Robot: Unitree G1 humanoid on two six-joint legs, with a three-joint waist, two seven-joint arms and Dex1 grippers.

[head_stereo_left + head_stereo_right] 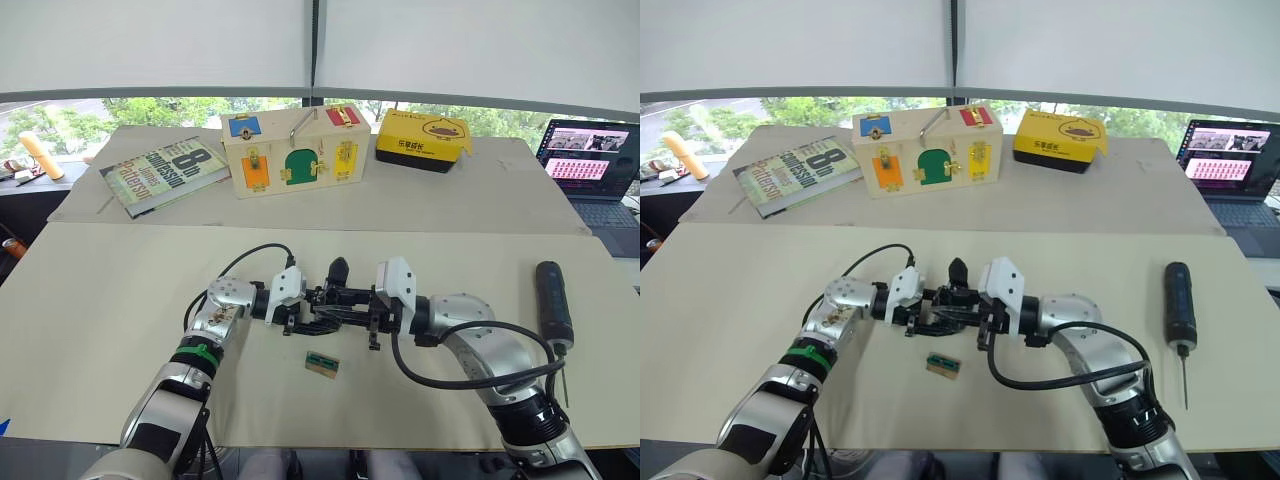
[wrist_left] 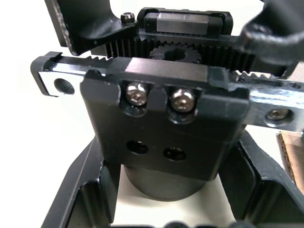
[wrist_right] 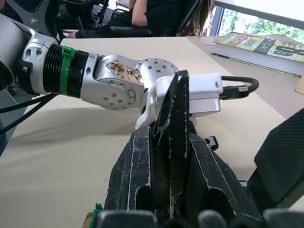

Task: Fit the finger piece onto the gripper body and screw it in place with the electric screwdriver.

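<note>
- Cream table point(image 1: 110, 300) across the lower two thirds of the head views, with a second tabletop joined behind it.
- Wooden latch box point(image 1: 292, 150) at upper centre; book point(image 1: 165, 173) to its left, yellow box point(image 1: 423, 139) to its right, laptop point(image 1: 592, 160) at the right edge.
- Left gripper point(image 1: 305, 318) and right gripper point(image 1: 362, 315) meeting at mid-frame, low centre, tips toward each other.
- Gripper body point(image 1: 335, 298) between them at centre; in the left wrist view, left fingers point(image 2: 85, 190) flanking its round base, jaws moderately wide and seemingly gripping it.
- Electric screwdriver point(image 1: 553, 301) lying at right, well apart from both grippers, bit toward the near edge.
- Finger piece point(image 3: 175, 142) clamped upright between the right fingers point(image 3: 133, 180), jaws nearly closed on it.
- Tiny green-and-tan block point(image 1: 322, 363) on the table just below the grippers.
</note>
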